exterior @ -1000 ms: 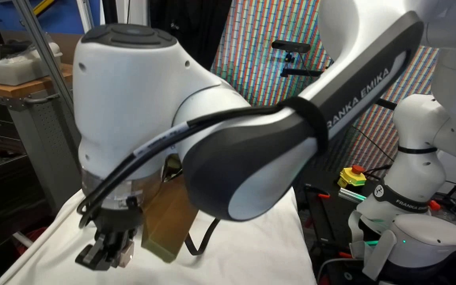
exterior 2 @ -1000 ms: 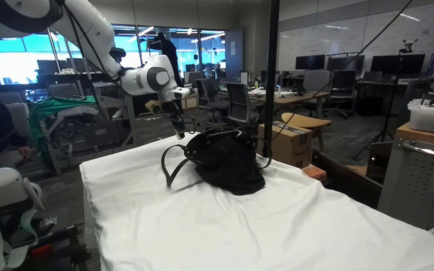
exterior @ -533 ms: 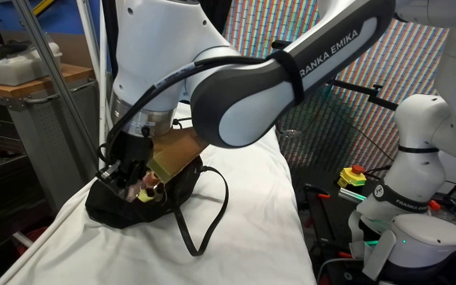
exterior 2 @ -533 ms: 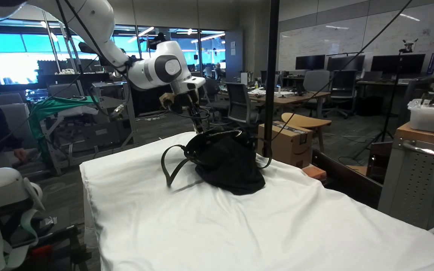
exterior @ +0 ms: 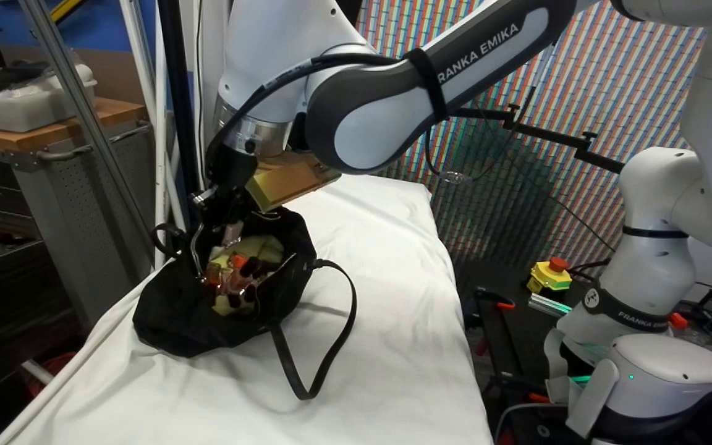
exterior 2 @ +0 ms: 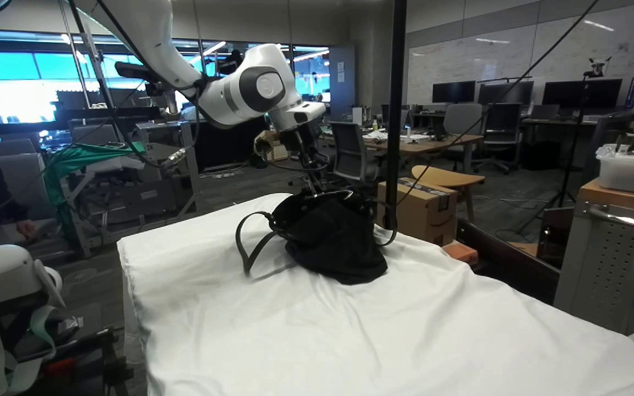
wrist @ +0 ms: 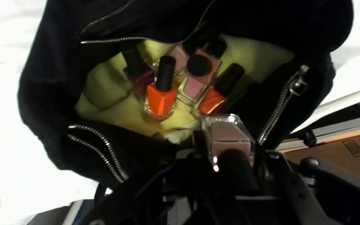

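My gripper (wrist: 223, 159) is shut on a pale pink nail polish bottle (wrist: 228, 132) with a black cap. The bottle also shows below the gripper (exterior: 226, 213) in an exterior view (exterior: 232, 233). A black bag (exterior: 177, 318) lies on the white cloth with its zipped mouth open; it shows in both exterior views (exterior 2: 339, 242). The gripper is at the bag's mouth, near its rim. Inside, on a yellow lining (wrist: 108, 84), lie several bottles: a bright orange one (wrist: 161, 98), a metallic orange one (wrist: 212, 100), a pink one (wrist: 193, 87) and a dark purple one (wrist: 144, 82). The bag hides the fingertips in an exterior view.
A white cloth (exterior 2: 350, 341) covers the table. The bag's strap (exterior: 347, 327) loops onto it. A black post (exterior 2: 397, 110) stands beside the table. A cardboard box (exterior 2: 424, 212) stands behind. A second arm (exterior: 652, 247) stands beside the table in an exterior view.
My gripper, holding the bottle, has moved from beside the bag across to the bag's open mouth. The arm no longer hides the bag in an exterior view. The bag has not moved.
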Robot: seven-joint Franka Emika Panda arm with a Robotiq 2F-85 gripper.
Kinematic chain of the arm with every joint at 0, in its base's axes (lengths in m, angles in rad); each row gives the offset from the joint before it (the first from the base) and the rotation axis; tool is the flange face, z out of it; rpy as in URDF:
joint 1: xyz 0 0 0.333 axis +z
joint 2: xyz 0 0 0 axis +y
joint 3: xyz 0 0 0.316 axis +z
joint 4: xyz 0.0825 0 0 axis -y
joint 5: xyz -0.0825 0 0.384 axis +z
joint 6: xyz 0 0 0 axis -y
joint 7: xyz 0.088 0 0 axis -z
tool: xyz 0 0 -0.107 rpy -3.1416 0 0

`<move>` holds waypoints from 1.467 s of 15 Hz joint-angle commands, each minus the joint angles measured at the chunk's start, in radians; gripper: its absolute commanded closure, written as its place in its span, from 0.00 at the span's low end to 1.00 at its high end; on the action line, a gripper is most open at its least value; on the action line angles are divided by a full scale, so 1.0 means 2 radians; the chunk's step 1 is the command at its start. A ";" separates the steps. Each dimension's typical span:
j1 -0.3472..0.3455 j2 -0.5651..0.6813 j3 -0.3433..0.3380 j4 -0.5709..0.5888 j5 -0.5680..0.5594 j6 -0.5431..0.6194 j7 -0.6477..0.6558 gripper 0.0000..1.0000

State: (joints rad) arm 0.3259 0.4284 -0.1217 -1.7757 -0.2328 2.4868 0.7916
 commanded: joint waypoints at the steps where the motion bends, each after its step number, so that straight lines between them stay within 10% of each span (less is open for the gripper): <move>1: -0.021 -0.010 0.001 -0.012 -0.009 0.009 0.006 0.85; 5: -0.041 0.003 0.004 -0.001 0.000 0.001 -0.003 0.85; 7: -0.047 0.006 0.005 0.000 0.003 -0.001 -0.006 0.34; 12: -0.048 0.003 0.006 -0.006 0.001 0.000 -0.004 0.03; 22: -0.052 -0.118 0.082 -0.117 0.077 -0.093 -0.137 0.00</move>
State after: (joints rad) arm 0.2288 0.3388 -0.0064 -1.8874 -0.1350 2.3782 0.5978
